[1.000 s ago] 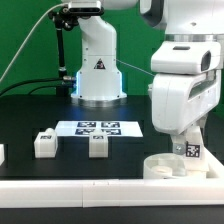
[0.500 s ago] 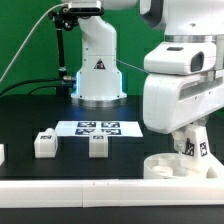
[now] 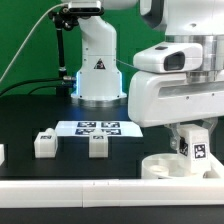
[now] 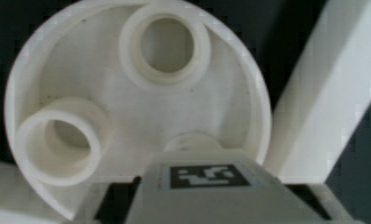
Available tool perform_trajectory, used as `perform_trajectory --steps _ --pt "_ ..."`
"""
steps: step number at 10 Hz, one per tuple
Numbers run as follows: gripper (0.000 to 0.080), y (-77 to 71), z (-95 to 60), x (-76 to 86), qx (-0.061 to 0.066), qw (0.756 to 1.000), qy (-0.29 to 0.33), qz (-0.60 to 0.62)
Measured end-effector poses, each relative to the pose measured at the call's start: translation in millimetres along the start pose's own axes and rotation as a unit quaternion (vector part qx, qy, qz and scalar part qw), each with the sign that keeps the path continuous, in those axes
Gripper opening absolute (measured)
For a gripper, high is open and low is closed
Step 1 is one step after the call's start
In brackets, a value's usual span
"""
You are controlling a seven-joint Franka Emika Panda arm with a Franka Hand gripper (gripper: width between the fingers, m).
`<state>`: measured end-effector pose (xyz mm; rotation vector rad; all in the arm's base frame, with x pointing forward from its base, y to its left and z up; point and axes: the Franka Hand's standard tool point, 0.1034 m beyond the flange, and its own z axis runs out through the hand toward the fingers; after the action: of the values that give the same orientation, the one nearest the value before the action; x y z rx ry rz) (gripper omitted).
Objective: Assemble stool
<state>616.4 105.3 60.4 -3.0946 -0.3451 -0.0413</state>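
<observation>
I'm looking at a robotics lab. I see a green backdrop (image 3: 25,40), a black table (image 3: 40,112), and the marker board (image 3: 98,128).

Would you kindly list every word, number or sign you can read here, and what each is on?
No readable words or numbers in either view.
Triangle sign on the arm's base: too small to read.
Square tags on the marker board, the leg nearest it, the leg beside that and the third leg by the seat: patterns only, no text.
</observation>
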Motion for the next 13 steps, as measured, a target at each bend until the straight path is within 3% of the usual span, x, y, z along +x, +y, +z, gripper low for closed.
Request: perform_trajectory --steps 2,3,4,5,10,12,13 --pt "0.0334 -3.3 -0.7 1.5 0.009 0.986 0.001 0.165" --pt "0.0334 -4.2 -0.8 2.4 0.033 0.966 -0.001 0.256" --pt "0.0334 -1.8 -3.1 5.5 0.070 0.928 -0.004 0.365" --pt "0.0334 1.7 -4.4 6.4 0.082 0.917 -0.005 0.391" --pt "0.0335 -1.5 -5.0 8.6 0.081 0.853 -0.013 0.516" --pt "0.0335 -6.1 -8.8 14.5 0.089 0.762 -0.020 0.641" --pt "0.0335 -1.6 -10.3 19.5 0.107 0.708 -0.014 0.698"
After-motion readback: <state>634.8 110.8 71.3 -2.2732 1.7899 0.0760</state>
